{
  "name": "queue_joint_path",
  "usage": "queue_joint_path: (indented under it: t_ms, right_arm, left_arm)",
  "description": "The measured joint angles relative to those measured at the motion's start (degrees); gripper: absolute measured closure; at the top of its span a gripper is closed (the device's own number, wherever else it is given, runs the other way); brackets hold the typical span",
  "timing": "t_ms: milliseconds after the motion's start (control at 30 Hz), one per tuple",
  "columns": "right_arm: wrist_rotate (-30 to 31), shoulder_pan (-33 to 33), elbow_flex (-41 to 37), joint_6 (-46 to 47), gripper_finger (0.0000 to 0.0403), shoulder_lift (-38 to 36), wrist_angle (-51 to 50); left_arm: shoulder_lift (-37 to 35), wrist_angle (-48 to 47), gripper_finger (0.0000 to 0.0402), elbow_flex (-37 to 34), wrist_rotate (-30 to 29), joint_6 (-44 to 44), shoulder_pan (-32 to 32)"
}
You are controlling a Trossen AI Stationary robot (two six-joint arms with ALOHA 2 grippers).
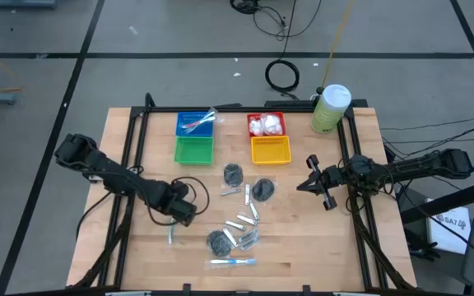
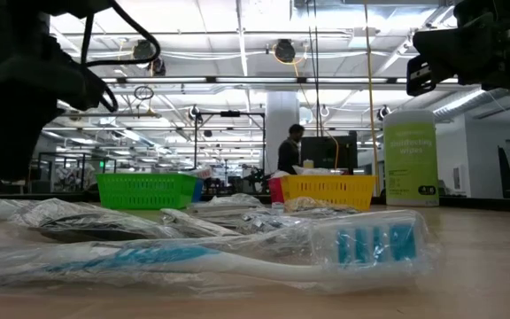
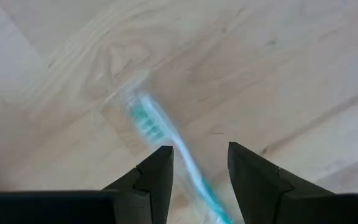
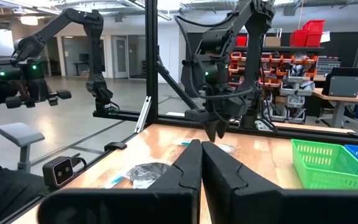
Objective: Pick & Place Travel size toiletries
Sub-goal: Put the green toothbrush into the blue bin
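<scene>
My left gripper (image 1: 179,217) hangs over the table's left part, pointing down, partly open above a wrapped toothbrush (image 3: 151,124) with teal bristles; one end shows in the high view (image 1: 171,238). On the wood lie dark discs (image 1: 233,173), small silver tubes (image 1: 242,224) and a blue toothbrush in clear wrap (image 1: 233,261), also seen in the low view (image 2: 237,252). My right gripper (image 1: 305,184) waits shut above the table's right side, level, holding nothing; its own view shows the fingers together (image 4: 201,152). The toothbrush lies on the wood below my left gripper's two fingers, which come from above and point down. The head end lies flat on the table. Bare gaps show beside the thin handle.
At the back stand a blue basket (image 1: 196,123) with toothbrushes, a green basket (image 1: 193,151), a red basket (image 1: 266,125) with white packets, a yellow basket (image 1: 271,150) and a tall pale-green canister (image 1: 331,108). Black frame rails (image 1: 130,164) run along both table sides.
</scene>
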Motion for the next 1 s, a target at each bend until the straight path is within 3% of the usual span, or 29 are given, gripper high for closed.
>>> queue_joint_path:
  t_ms: [300,767,1000]
  right_arm:
    - [0.0,0.0,0.0,0.0,0.0403,0.0,0.0]
    - [0.0,0.0,0.0,0.0,0.0403,0.0,0.0]
    - [0.0,0.0,0.0,0.0,0.0403,0.0,0.0]
  left_arm:
    - [3.2,0.0,0.0246,-0.3,3.3,-4.8,1.5]
    - [3.4,1.6,0.0186,-3.8,5.7,-10.6,0.5]
    - [3.4,11.1,0.0197,-6.8,4.9,-3.1,0.6]
